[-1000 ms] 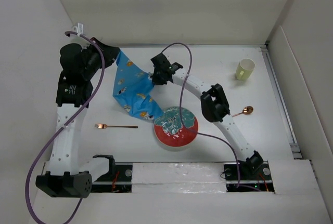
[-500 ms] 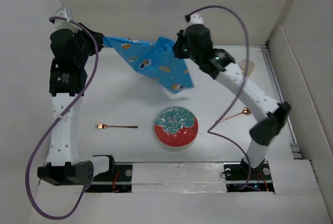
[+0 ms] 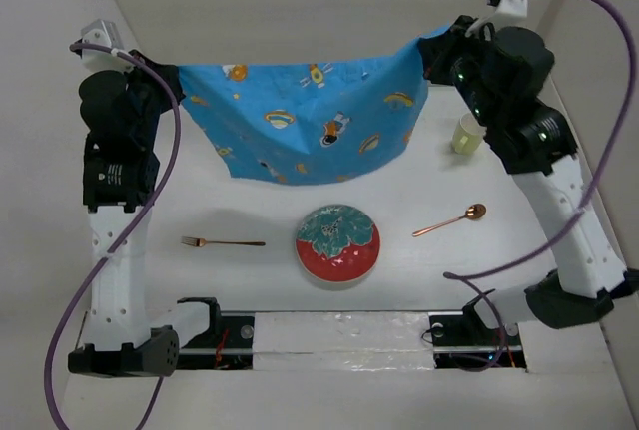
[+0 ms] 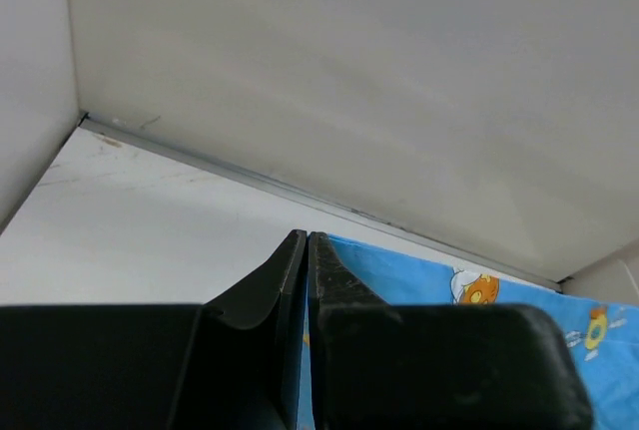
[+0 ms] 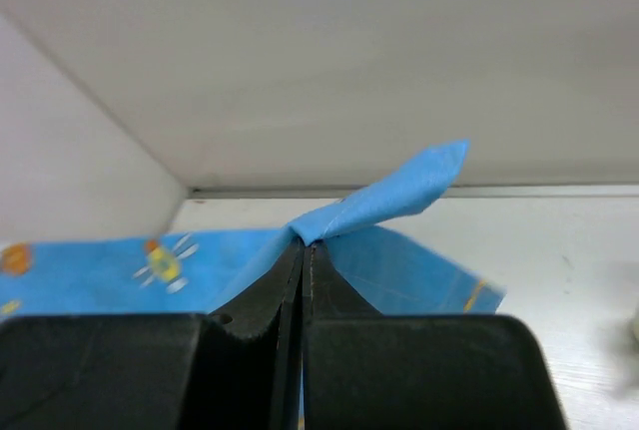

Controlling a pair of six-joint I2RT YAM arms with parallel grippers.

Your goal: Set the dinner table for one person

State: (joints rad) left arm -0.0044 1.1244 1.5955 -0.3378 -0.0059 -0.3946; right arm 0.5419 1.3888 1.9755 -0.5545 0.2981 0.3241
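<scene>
L gripper (image 3: pixel 176 78) and R gripper (image 3: pixel 433 50) both pinched tight on the blue mat's (image 3: pixel 300 131) top corners, mat hanging w/ long axis left-right over the table's (image 3: pixel 180 280) far half, plate (image 3: pixel 337 242) just near of its hem, so prob. lower evenly.

no readable text, labels or numbers anywhere

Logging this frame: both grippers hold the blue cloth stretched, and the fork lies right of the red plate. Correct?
No: the fork lies left of the red plate, per the top view. Both the left gripper and right gripper do hold the blue cloth stretched.
</scene>
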